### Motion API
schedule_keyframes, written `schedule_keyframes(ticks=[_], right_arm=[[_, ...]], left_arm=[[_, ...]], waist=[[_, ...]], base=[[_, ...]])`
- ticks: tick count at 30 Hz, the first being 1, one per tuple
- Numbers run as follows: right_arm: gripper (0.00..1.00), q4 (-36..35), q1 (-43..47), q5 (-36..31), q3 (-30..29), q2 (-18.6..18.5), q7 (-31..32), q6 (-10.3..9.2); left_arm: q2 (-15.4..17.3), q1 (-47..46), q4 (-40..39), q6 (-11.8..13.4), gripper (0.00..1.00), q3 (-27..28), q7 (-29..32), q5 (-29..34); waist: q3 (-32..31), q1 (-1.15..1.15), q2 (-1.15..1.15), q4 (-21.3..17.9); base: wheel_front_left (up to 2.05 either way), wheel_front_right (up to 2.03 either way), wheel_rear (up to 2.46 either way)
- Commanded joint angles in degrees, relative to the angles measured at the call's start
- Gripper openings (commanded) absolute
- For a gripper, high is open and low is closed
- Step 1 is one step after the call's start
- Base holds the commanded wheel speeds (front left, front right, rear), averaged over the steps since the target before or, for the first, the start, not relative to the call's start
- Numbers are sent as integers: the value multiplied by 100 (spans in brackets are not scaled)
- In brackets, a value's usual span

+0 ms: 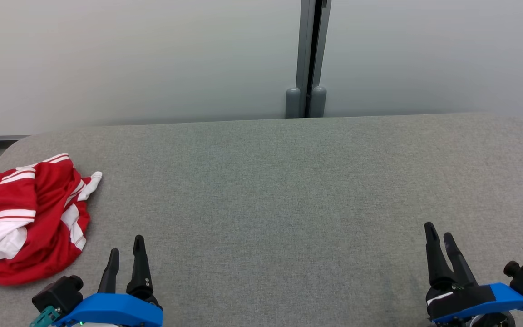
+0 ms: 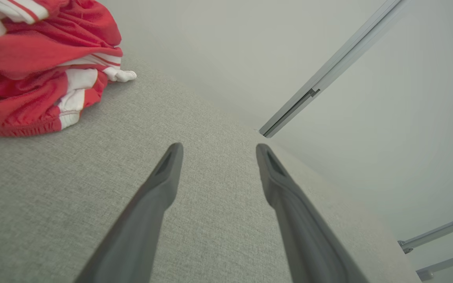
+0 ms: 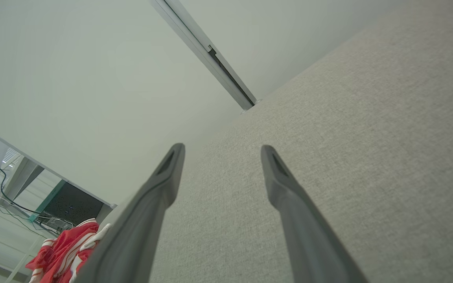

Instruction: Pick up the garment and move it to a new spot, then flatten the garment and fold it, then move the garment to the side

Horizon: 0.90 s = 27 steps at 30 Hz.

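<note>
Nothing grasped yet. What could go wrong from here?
The garment lies crumpled at the left edge of the table, so a sideways nudge could push it off. Its layers are bunched, so the open left gripper may catch just one fold. The right gripper sits far across the table, a long reach.

Garment (image 1: 30,218) partly beyond left edge

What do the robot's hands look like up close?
The left gripper and right gripper each have two long, dark, tapering fingers rising from a black base under a bright blue shell. A black knobbed block sits on the outer side of each, with a small teal part beside it.
</note>
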Motion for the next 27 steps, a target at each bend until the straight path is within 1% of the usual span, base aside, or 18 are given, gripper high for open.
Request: schedule_keyframes(ticks=[1, 16, 27], right_arm=[[100, -75, -9, -178, 12, -47, -55, 9], [100, -103, 0, -1118, 39, -56, -218, 11], [100, -90, 27, -1644, 46, -62, -366, 12]], left_arm=[[44, -46, -38, 32, 100, -49, -60, 183], [77, -52, 43, 138, 100, -286, -285, 1040], [123, -70, 53, 197, 100, -416, -433, 1555]], waist=[[0, 0, 0, 4], [-3, 0, 0, 49], [9, 0, 0, 37]], base=[[0, 0, 0], [0, 0, 0], [0, 0, 0]])
